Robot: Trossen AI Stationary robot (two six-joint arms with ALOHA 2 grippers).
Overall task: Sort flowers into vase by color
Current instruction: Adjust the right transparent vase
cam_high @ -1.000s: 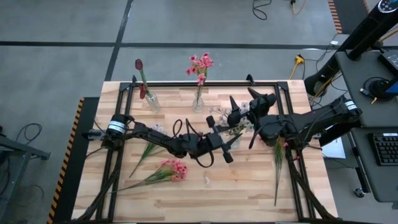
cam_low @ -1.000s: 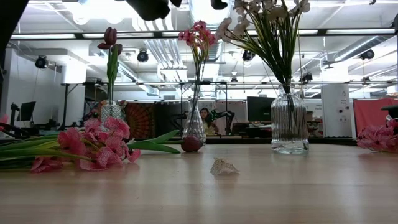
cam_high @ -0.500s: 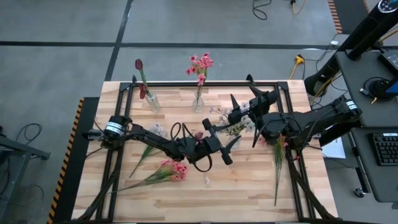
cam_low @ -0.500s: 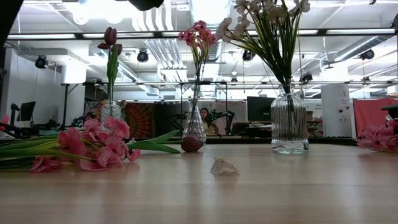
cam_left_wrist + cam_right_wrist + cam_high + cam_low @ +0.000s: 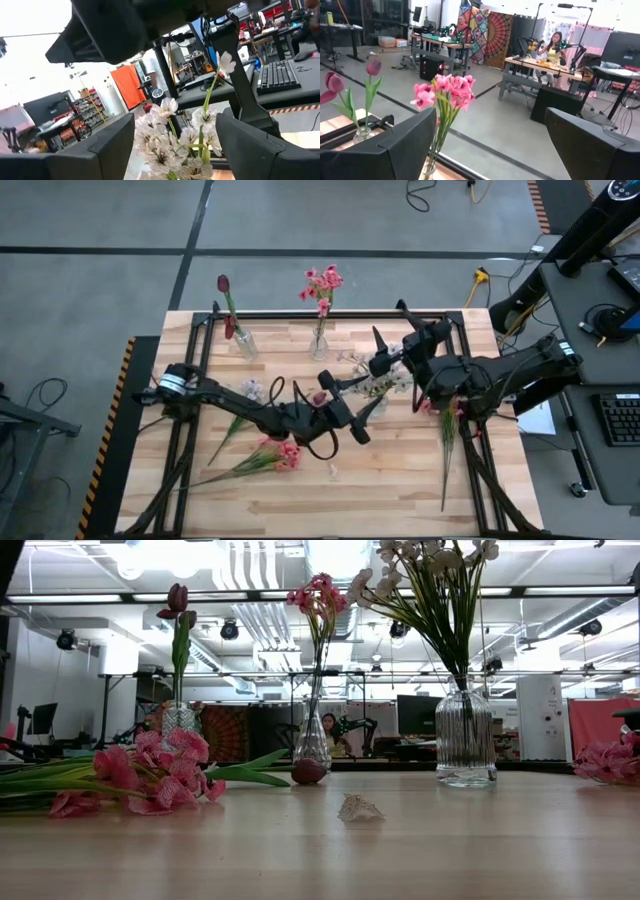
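Observation:
Three glass vases stand on the table. The far-left one holds dark red tulips, and the middle one holds pink blooms. The ribbed one holds white sprays. My left gripper is open and raised, its fingers on either side of the white sprays, apparently clear of them. My right gripper hangs open above the far side, facing the pink vase. A pink bunch, a pale spray and a red bud lie on the wood.
More pink flowers on long stems lie near the right edge. A small pale fallen blossom sits near the table's middle front. A black frame borders the tabletop. People sit at desks in the room behind.
My left gripper has risen out of the top of the low view and drawn back slightly toward the table's left. The white sprays stay standing in their vase.

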